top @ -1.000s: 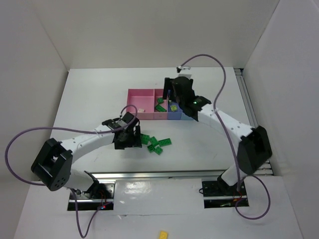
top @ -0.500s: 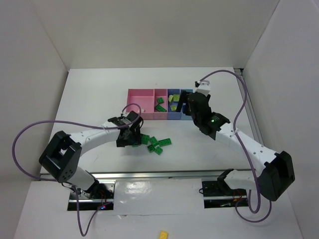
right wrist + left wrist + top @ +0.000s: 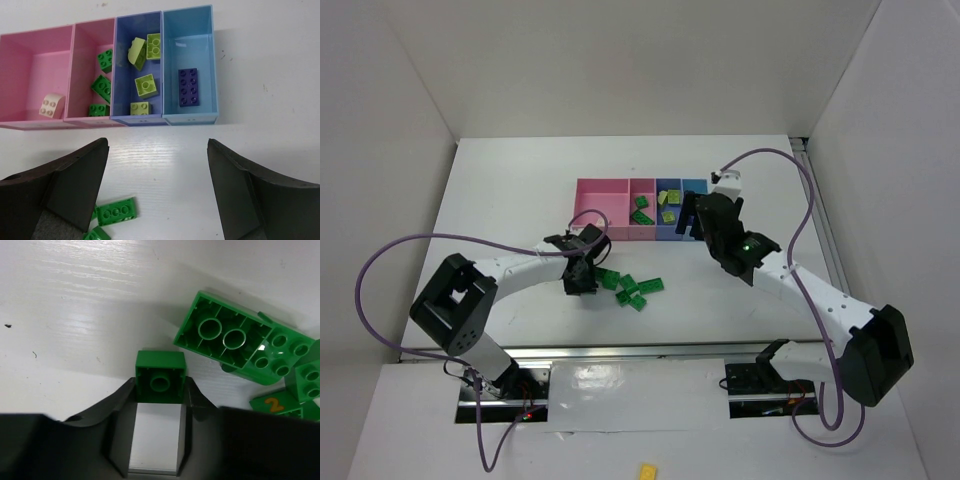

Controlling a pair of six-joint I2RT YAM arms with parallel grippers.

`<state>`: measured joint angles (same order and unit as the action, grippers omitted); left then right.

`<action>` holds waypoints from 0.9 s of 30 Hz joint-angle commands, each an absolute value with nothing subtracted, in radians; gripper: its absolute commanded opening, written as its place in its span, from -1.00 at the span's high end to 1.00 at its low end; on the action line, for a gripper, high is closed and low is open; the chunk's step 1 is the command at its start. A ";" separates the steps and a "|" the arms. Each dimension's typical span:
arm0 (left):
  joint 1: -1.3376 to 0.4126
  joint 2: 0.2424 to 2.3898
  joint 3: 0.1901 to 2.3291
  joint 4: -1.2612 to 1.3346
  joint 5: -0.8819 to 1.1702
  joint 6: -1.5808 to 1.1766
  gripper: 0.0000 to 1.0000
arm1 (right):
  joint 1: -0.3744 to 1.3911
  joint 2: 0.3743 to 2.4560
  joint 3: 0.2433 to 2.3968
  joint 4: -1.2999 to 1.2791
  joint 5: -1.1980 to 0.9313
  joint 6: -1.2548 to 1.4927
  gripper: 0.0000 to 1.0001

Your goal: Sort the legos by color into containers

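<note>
In the left wrist view a small green lego (image 3: 160,376) sits upside down on the table between my left gripper's (image 3: 160,390) jaws, which press on both its sides. Beside it lie a larger upturned green lego (image 3: 223,336) and others (image 3: 280,356). From above, my left gripper (image 3: 582,276) is at the left end of the loose green pile (image 3: 632,289). My right gripper (image 3: 157,165) hangs open and holds nothing, short of the containers (image 3: 30,70). The second pink tray (image 3: 82,60) holds green legos (image 3: 101,88), the blue tray (image 3: 125,90) yellow-green ones (image 3: 146,85), the light blue tray (image 3: 192,47) a purple one (image 3: 188,87).
A cream brick (image 3: 51,106) lies in the far-left pink tray. A green brick (image 3: 116,211) lies on the table near my right gripper's left finger. A lone yellow brick (image 3: 648,469) lies off the table at the near edge. White walls enclose the table.
My left gripper has stayed at the pile's edge and is closing on the small green lego. My right arm has drawn back from over the trays and is still moving slowly.
</note>
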<state>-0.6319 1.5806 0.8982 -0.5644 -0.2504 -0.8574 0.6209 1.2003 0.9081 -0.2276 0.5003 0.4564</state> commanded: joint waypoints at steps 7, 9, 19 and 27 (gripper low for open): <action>-0.637 1.480 1.049 -0.659 -0.276 -0.828 0.64 | 0.615 1.118 0.871 -0.225 0.528 0.486 -0.74; -0.637 1.451 1.086 -0.670 -0.276 -0.803 0.64 | 0.606 1.094 0.871 -0.244 0.538 0.486 -0.74; -0.637 1.577 1.396 -0.680 -0.242 -0.706 0.64 | 0.597 1.025 0.831 -0.285 0.549 0.506 -0.74; -0.637 1.909 1.780 -0.689 -0.212 -0.741 0.64 | 0.577 0.908 0.793 -0.321 0.606 0.497 -0.74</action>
<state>-0.6319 1.8198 1.6768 -0.6746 -0.2295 -0.7349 0.5835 0.9871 0.8139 -0.3157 0.5568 0.4931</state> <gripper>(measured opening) 0.328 0.869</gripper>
